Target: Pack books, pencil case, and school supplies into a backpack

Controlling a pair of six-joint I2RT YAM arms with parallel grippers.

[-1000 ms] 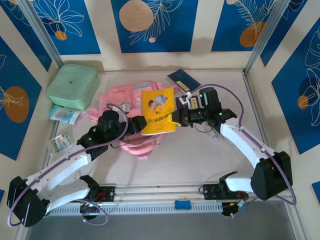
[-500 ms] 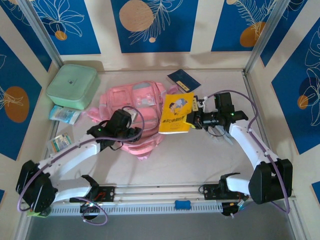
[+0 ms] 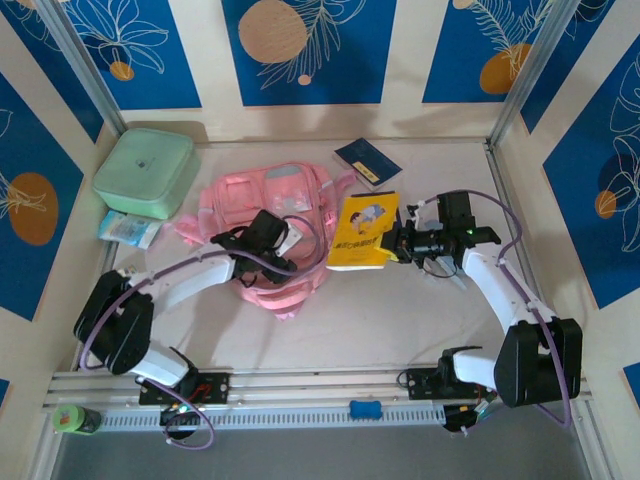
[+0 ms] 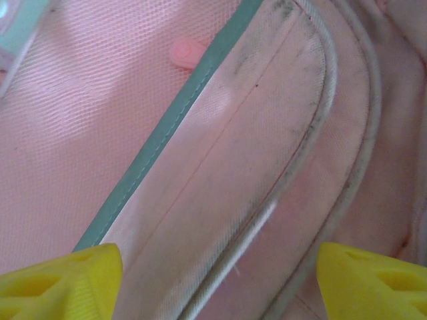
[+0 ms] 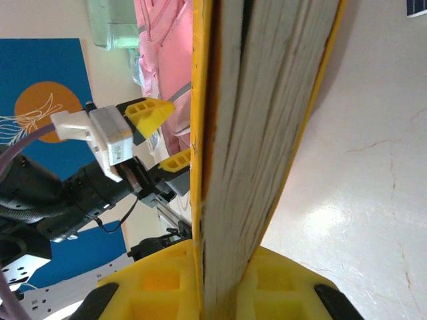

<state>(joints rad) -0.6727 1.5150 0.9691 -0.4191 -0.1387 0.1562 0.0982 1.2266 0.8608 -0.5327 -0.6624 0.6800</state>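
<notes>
Shifted rightward since the earlier frames, the yellow book [image 3: 365, 230] sits at 3 o'clock of the pink backpack [image 3: 262, 195], its edge clamped by the right gripper [image 3: 398, 243]. Over the backpack's fabric hangs the left gripper [image 3: 288, 243], fingers [image 4: 60, 277] spread apart.

The backpack [image 4: 100, 133] is seen to be of fine pink mesh cloth, matt, its piped edge scuffed and grey-soiled. The yellow book [image 5: 267, 133] is of paper under a smooth cover. The bench [image 5: 373, 200] is pale, shiny and hairline-cracked. Matt yellow plastic is shown on the right end effector [image 5: 220, 287].
</notes>
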